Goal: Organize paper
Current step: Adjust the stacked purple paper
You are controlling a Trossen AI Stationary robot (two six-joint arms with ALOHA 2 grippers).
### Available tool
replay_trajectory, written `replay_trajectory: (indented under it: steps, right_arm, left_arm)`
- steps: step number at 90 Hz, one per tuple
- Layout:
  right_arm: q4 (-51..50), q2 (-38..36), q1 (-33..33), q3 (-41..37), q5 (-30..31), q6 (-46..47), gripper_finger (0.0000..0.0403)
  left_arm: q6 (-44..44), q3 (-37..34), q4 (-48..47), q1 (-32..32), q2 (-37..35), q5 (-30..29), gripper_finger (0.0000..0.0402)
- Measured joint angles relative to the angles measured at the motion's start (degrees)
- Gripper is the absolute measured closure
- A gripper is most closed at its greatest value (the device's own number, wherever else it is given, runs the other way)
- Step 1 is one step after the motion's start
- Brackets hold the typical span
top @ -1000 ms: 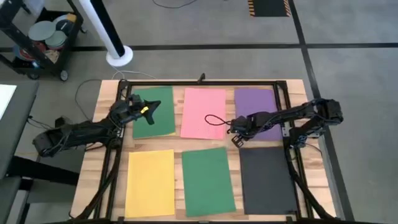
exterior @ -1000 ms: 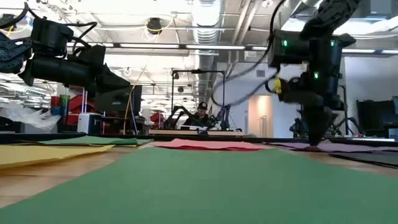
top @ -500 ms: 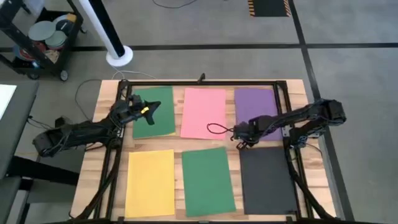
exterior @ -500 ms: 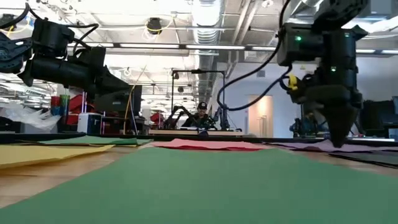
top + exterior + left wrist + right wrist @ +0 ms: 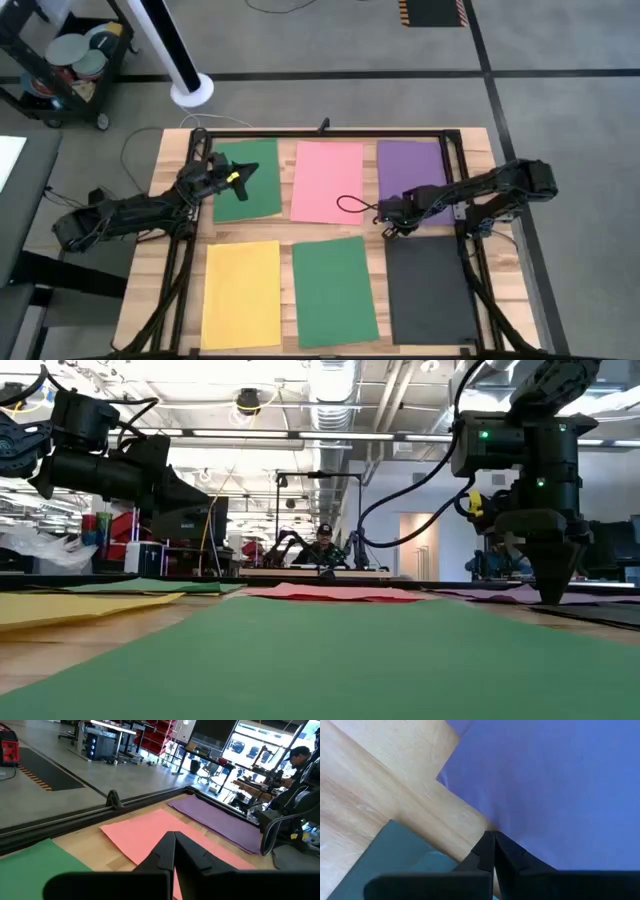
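Six sheets of paper lie flat in two rows of three on the wooden bench (image 5: 475, 140): in the far row a green sheet (image 5: 262, 185), a pink sheet (image 5: 325, 180) and a purple sheet (image 5: 412, 165); in the near row a yellow sheet (image 5: 242, 293), a second green sheet (image 5: 333, 290) and a black sheet (image 5: 430, 288). Some lie on top of further sheets, and bare wood shows between them. The right arm reaches in from the bench's right edge, its links raised high and sloping down toward the middle, with the wrist bent so that the right claw (image 5: 393, 226) points steeply down. Its tip stands at the near edge of the purple sheet, close to that sheet's near-left corner and just beyond the far edge of the black sheet. In the right wrist view the two dark fingers (image 5: 492, 851) are pressed together with no gap, clenched on nothing, their tip meeting the purple sheet's edge where it borders the bare wood; whether they pinch the paper itself cannot be told. The low view shows this claw hanging vertically with its point at the bench's surface. The left arm lies extended from the bench's left side, its forearm close to level, and the left claw (image 5: 243, 180) hovers over the far green sheet, aimed toward the pink sheet. Its fingers (image 5: 175, 851) are likewise clenched together and empty.
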Motion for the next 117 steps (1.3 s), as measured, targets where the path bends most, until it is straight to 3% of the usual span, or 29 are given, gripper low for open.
replay_trajectory:
  steps: [62,87,117]
  right_arm:
    - [5.4,0.2,-0.1,-0.1,9.4,3.4,0.0403]
    - [6.5,0.2,0.9,-0.1,7.1,2.3,0.0403]
    - [6.3,0.2,7.2,0.0,5.1,1.6,0.0403]
  left_arm:
    - [0.2,1.2,-2.8,0.0,0.0,-0.5,0.0401]
    - [1.6,1.3,-4.3,0.0,0.0,-0.5,0.0401]
    - [3.8,1.4,-9.6,-0.6,0.0,0.4,0.0402]
